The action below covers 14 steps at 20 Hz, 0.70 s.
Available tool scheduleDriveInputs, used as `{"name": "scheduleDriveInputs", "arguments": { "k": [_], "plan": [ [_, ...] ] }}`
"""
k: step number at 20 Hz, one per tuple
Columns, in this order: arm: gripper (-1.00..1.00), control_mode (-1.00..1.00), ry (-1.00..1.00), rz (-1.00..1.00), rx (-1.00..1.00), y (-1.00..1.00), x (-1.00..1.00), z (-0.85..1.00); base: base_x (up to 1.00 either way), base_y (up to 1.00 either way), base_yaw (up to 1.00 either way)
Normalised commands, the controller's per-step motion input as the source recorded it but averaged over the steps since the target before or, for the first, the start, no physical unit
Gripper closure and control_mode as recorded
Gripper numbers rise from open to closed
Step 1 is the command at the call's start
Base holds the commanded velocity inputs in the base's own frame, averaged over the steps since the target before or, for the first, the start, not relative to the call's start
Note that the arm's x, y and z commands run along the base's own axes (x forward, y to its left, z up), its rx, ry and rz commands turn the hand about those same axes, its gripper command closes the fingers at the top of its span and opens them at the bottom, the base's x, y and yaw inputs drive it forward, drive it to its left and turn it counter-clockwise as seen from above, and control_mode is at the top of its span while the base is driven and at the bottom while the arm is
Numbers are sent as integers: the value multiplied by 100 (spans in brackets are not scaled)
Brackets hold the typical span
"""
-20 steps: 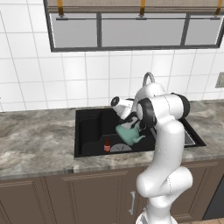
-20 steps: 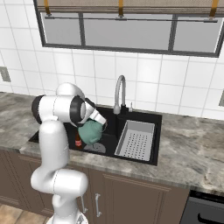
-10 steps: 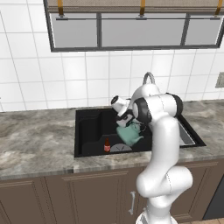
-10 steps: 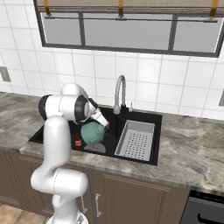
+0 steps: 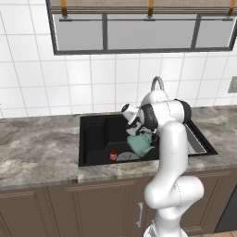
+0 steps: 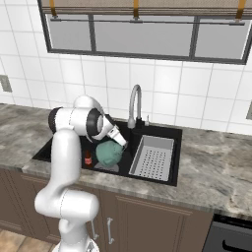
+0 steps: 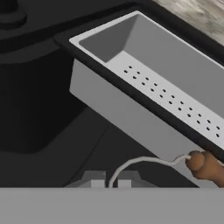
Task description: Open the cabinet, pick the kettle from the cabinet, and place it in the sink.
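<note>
The jaws are clamped together on the thin arched handle of the teal-green kettle, which hangs just below them inside the black sink. In the right base view the kettle sits low over the basin, its rounded body directly under the jaws and close above a grey disc on the sink floor; whether it touches that disc cannot be told. A small red bottle stands upright on the sink floor beside the kettle, on the side away from the grey perforated strainer tray. That tray fills the other half of the basin, beyond the jaws from the bottle. The curved silver faucet rises behind the jaws at the back rim of the sink. In the hand view the 2 finger tips sit close together at the bottom, with the thin wire handle curving past them to its brown grip, and the strainer tray just beyond. Grey marbled tabletop surrounds the sink.
</note>
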Motion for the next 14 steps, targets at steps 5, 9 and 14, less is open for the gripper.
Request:
{"name": "scheduleDriveInputs", "arguments": {
  "k": [5,9,14],
  "plan": [
    [100,-100,0,-7,0,-13,0,-22,0,0,0],
    [100,-100,0,-6,0,-9,0,-26,0,0,0],
    [100,-100,0,-6,0,-7,5,-21,0,0,0]
  ]
}}
